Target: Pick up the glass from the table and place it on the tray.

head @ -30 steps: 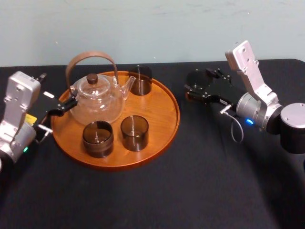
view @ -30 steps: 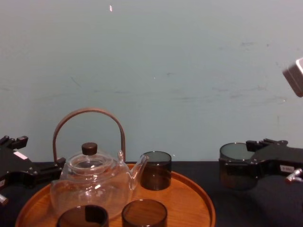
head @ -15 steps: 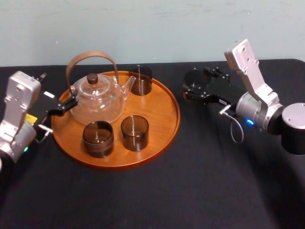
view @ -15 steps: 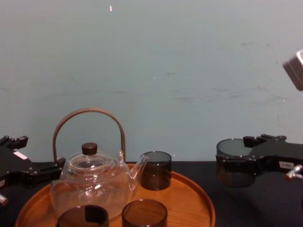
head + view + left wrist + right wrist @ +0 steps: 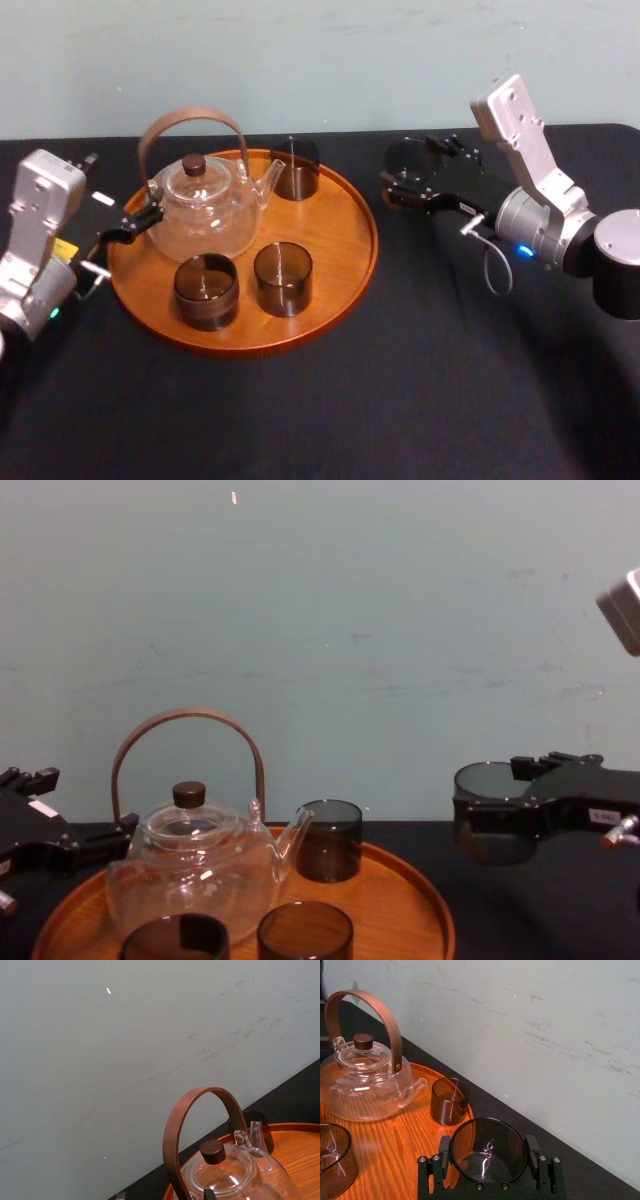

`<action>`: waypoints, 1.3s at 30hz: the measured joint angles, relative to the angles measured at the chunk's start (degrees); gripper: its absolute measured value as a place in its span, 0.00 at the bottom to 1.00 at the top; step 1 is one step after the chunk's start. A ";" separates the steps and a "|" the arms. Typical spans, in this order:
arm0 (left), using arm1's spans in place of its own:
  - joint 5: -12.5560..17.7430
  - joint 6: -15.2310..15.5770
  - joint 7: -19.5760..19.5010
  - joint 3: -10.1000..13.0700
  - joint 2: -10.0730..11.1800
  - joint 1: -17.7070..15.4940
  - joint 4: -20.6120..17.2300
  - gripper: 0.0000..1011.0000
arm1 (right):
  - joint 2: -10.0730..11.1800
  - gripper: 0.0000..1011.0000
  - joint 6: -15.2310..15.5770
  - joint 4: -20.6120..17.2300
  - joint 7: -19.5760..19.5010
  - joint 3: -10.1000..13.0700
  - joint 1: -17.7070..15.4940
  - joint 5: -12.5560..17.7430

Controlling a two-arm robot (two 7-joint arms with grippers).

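Note:
My right gripper (image 5: 408, 183) is shut on a smoky dark glass (image 5: 405, 162), holding it clear of the black table (image 5: 430, 360) just to the right of the tray. From the side, the glass (image 5: 488, 818) hangs in the right gripper (image 5: 495, 825) level with the tray's far glass. The right wrist view shows the glass (image 5: 489, 1152) clamped between both fingers (image 5: 444, 1149). The round orange-brown tray (image 5: 335, 240) lies left of centre. My left gripper (image 5: 138, 220) rests open at the tray's left edge, beside the teapot.
On the tray stand a clear glass teapot (image 5: 205, 205) with a brown hoop handle and three dark glasses (image 5: 294, 168), (image 5: 282, 278), (image 5: 206, 290). The tray's right part (image 5: 345, 215) is bare wood. A pale wall closes the back.
My right gripper has lifted the glass a little and carried it left, closer to the tray's right rim. The left arm has stayed still.

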 joint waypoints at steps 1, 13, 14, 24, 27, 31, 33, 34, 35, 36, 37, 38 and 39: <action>0.00 0.00 0.00 0.00 0.00 0.00 0.00 1.00 | 0.04 0.91 0.09 -0.12 0.00 -0.02 -0.02 0.00; 0.00 0.00 0.00 0.00 0.00 0.00 0.00 1.00 | 0.38 0.91 0.56 -1.07 0.23 -0.53 -0.16 0.07; 0.00 0.00 0.00 0.00 0.00 0.00 0.00 1.00 | 0.38 0.91 0.56 -1.09 0.24 -0.54 -0.16 0.08; 0.00 0.00 0.00 0.00 0.00 0.00 0.00 1.00 | 0.39 0.91 0.26 -1.69 0.52 -1.07 -0.27 0.24; 0.00 0.00 0.00 0.00 0.00 0.00 0.00 1.00 | 0.29 0.91 0.17 -1.87 0.55 -1.35 -0.27 0.22; 0.00 0.00 0.00 0.00 0.00 0.00 0.00 1.00 | 0.09 0.91 0.09 -2.08 0.55 -1.70 -0.26 0.16; 0.00 0.00 0.00 0.00 0.00 0.00 0.00 1.00 | -0.10 0.91 -0.01 -2.11 0.51 -2.09 -0.09 -0.09; 0.00 0.00 0.00 0.00 0.00 0.00 0.00 1.00 | -0.24 0.91 -0.09 -2.10 0.45 -2.39 0.06 -0.38; 0.00 0.00 0.00 0.00 0.00 0.00 0.00 1.00 | -0.33 0.91 -0.13 -2.08 0.42 -2.52 0.15 -0.52; 0.00 0.00 0.00 0.00 0.00 0.00 0.00 1.00 | -0.45 0.91 -0.15 -1.99 0.40 -2.66 0.29 -0.62; 0.00 0.00 0.00 0.00 0.00 0.00 0.00 1.00 | -0.67 0.91 -0.18 -1.81 0.38 -2.89 0.49 -0.82; 0.00 0.00 0.00 0.00 0.00 0.00 0.00 1.00 | -0.67 0.91 -0.18 -1.81 0.38 -2.89 0.49 -0.82; 0.00 0.00 0.00 0.00 0.00 0.00 0.00 1.00 | -0.94 0.91 -0.19 -1.61 0.38 -3.16 0.73 -1.01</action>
